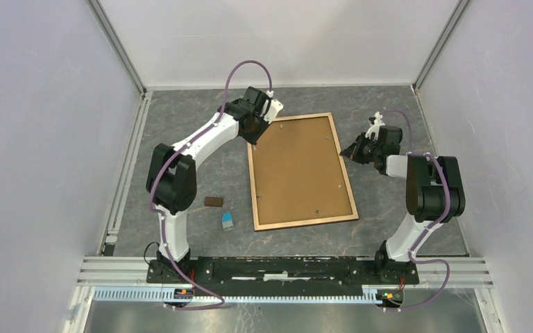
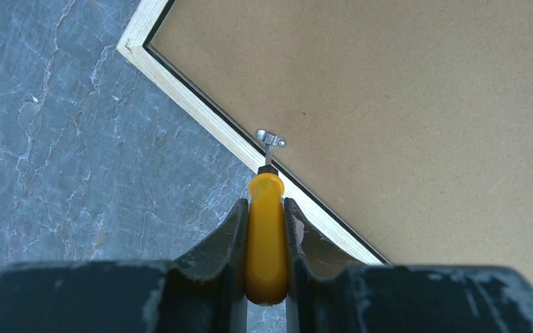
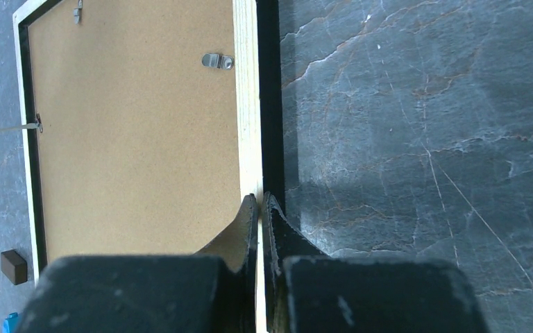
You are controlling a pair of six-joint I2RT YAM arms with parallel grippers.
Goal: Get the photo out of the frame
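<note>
Left tool (image 2: 266,203) tight around yellow screwdriver (image 2: 266,243) at clip (image 2: 271,139) on frame (image 1: 302,173); right tool (image 3: 260,201) narrow; brown block (image 1: 214,202) aside.

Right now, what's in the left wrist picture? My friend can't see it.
The left gripper pinches a yellow-handled screwdriver, its tip at a small metal clip by the frame's edge. The frame lies back-up, brown board showing, on the grey table.

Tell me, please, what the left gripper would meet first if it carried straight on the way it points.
The left gripper grips a yellow-handled screwdriver whose tip is at a metal turn clip beside the frame's rim. That clip likely comes first, then the backing board.
</note>
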